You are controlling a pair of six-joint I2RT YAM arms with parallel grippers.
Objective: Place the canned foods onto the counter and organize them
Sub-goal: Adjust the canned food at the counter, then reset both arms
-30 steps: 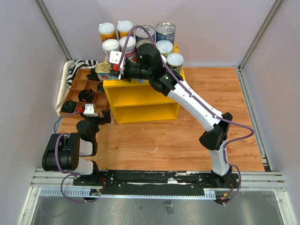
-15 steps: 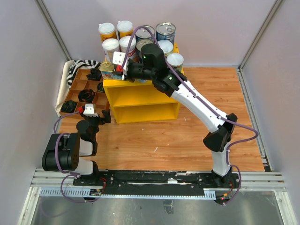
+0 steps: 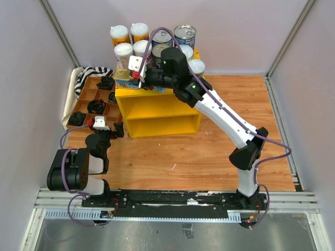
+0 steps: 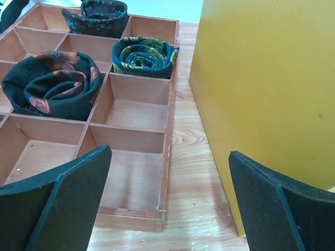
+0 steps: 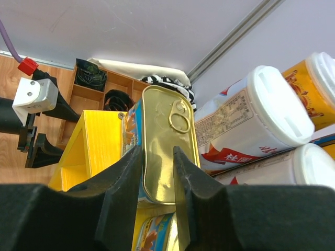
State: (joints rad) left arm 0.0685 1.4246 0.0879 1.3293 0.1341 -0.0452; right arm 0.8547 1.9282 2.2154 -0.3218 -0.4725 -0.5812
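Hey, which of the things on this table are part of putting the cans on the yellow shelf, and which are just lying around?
Part of the job:
flat gold-topped tin
tall white-lidded cans
silver-topped cans
yellow shelf

Just lying about:
brown divided tray
rolled fabric in its compartments
striped cloth at the tray's far end

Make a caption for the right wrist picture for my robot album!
Right gripper up close to a flat gold-topped tin on the yellow counter, tall white-lidded cans beside it.
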